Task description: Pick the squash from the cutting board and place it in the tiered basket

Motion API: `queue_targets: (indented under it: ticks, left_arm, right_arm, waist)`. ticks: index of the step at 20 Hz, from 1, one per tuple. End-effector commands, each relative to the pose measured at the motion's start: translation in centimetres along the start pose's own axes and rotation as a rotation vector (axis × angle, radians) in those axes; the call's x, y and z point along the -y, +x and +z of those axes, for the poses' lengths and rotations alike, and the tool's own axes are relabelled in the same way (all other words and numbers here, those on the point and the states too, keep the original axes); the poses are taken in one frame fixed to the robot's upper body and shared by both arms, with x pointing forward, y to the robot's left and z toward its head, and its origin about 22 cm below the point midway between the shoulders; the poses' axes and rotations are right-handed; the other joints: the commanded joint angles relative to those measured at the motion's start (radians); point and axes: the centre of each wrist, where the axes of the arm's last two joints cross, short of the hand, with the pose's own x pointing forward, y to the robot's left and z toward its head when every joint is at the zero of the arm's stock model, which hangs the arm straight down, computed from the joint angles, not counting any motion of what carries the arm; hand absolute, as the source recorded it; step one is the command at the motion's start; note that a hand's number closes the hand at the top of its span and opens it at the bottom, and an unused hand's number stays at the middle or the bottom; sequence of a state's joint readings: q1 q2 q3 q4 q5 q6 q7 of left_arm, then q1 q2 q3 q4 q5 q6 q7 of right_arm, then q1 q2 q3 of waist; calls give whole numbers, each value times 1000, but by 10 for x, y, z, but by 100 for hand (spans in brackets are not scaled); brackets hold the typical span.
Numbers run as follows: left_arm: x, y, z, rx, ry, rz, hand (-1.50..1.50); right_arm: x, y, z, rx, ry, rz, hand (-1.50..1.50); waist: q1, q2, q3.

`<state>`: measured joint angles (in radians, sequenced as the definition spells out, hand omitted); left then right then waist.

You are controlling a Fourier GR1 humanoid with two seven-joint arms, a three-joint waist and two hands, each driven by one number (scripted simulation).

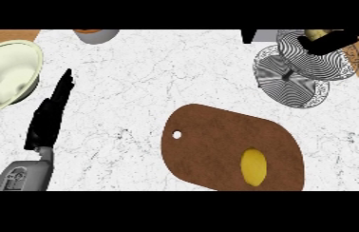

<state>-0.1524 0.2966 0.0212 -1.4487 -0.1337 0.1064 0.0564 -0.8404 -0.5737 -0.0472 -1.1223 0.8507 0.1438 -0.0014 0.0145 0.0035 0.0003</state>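
Note:
The yellow squash [254, 167] lies on the brown cutting board [210, 145], near the board's lower right end. The tiered basket [291, 81], made of round wire trays, stands at the upper right of the white counter, well apart from the board. My black right hand, with something tan at its fingertips, is over its upper tray. My left hand [49, 117] rests at the left edge with straight fingers pointing up, holding nothing, far from the squash. My right hand shows at the upper right.
A pale yellow-green bowl [14, 72] sits at the left edge, just above my left hand. A grey pot [96, 35] stands at the top edge. A grey and black object [261, 35] is beside the basket at the top.

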Motion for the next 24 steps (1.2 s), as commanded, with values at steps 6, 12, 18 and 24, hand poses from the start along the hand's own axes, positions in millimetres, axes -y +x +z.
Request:
queue_targets:
  ticks: [6,12,18,24]
  left_arm:
    - [-4,9,-6,-6,-7,2,0]
    - [-11,11,-13,-3,14,-2,0]
    - [12,9,-8,7,9,-1,0]
    - [-5,-6,10,0,16,6,0]
  right_arm:
    - [-46,-43,2,-76,200,-192,150]
    - [-55,-47,-3,-129,217,-274,-150]
    - [-30,-67,-2,-129,24,-467,-150]
    - [1,-82,0,-157,-113,-520,-150]
  waist:
    - [-3,1,0]
    - [-2,2,0]
    - [-11,0,0]
    - [-4,-2,0]
